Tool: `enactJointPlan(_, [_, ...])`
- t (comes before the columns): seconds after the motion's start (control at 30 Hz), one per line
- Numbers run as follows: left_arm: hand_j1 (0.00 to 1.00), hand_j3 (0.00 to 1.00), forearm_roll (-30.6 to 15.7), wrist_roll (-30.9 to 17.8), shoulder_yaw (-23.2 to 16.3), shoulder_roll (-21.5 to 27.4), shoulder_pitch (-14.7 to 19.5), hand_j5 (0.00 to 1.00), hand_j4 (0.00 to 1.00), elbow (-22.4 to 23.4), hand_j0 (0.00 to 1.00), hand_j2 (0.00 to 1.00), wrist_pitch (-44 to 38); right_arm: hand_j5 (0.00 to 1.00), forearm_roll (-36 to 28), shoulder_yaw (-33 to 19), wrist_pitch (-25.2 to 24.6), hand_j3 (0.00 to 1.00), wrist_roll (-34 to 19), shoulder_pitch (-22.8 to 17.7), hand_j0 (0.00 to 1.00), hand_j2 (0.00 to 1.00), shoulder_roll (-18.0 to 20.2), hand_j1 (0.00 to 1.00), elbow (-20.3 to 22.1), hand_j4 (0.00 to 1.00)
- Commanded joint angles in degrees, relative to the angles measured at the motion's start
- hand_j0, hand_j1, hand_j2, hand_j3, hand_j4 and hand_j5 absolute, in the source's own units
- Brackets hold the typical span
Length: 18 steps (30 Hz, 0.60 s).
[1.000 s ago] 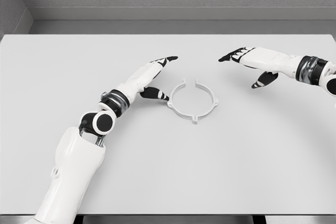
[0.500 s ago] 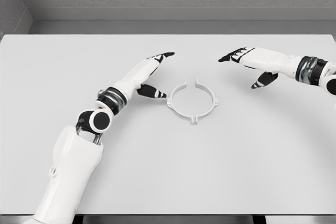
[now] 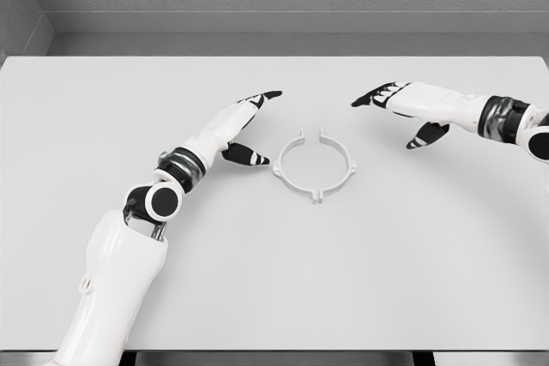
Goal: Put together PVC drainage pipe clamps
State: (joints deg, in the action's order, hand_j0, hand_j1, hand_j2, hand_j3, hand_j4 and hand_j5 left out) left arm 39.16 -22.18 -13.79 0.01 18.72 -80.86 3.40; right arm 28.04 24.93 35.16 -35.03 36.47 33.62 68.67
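On the table [image 3: 103, 109], between two open empty hands — left hand [image 3: 238, 122], right hand [image 3: 403, 105] — lies an unmarked clamp ring [image 3: 313, 165]

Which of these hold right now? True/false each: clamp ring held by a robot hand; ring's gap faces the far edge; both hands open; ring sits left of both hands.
1. A robot hand holds the clamp ring. False: it lies alone on the table.
2. The ring's gap faces the table's far edge. True.
3. The left robot hand and right robot hand are open. True.
4. The ring sits left of both hands. False: it lies between them.
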Motion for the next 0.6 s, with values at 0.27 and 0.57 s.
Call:
enactJointPlan(0.27, [1.00, 1.00, -0.13, 0.03, -0.71, -0.01, 0.00, 1.00, 1.00, 0.00, 1.00, 1.00, 0.03, 1.00, -0.35, -0.05, -0.16, 1.00, 0.03, -0.09, 1.00, 1.00, 0.04, 1.00, 0.15, 1.00])
enactJointPlan(0.57, [1.00, 1.00, -0.05, 0.03, -1.59, -0.01, 0.00, 1.00, 1.00, 0.18, 1.00, 1.00, 0.03, 1.00, -0.35, -0.05, -0.16, 1.00, 0.03, -0.09, 1.00, 1.00, 0.13, 1.00, 0.24, 1.00])
